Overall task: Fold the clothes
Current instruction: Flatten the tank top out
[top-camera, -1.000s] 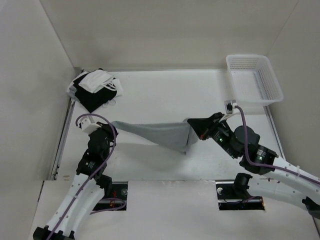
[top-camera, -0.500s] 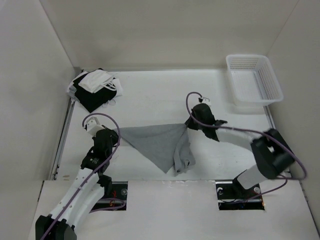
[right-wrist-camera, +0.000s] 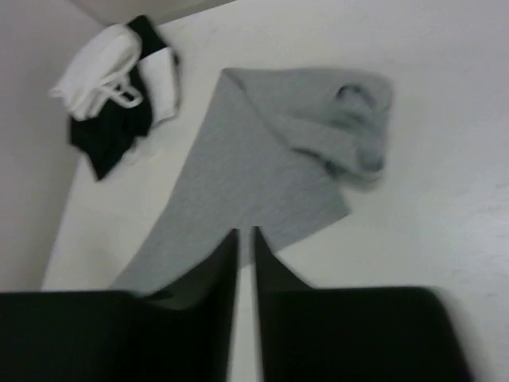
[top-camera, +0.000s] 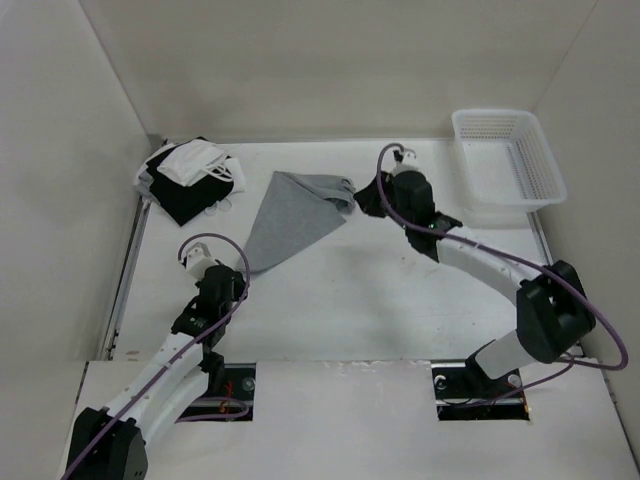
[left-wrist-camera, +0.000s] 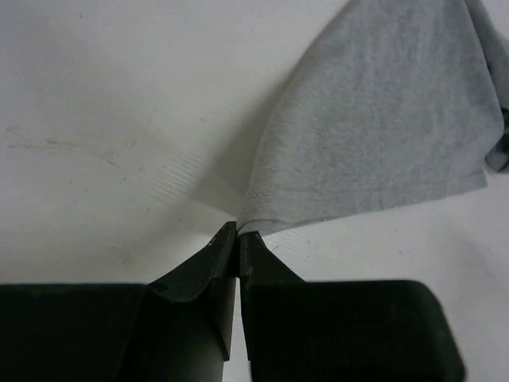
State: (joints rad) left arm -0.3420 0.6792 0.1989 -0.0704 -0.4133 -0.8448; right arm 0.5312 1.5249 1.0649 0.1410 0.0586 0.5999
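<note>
Grey knit fabric, the sleeveless top (top-camera: 290, 215), lies on the white table (top-camera: 400, 290) in the upper middle of the overhead view. It is spread as a long triangle that narrows toward the lower left. The left gripper (left-wrist-camera: 238, 237) sits at that narrow tip. In its wrist view the two fingertips are pressed together on the very corner of the hem, and the rest of the cloth fans out toward the upper right of the frame.

The wide end of the top is bunched into soft folds. The right gripper (right-wrist-camera: 245, 232) hangs just beside that end, at its right in the overhead view. Its fingers stand slightly parted with nothing between them, and the fabric lies flat on the table beyond the tips, let go.

A white lattice basket (top-camera: 505, 160) stands at the upper right, well apart from the top, with its mesh floor in plain view. A pile of black and white garments (top-camera: 185, 175) sits in the upper left corner.
</note>
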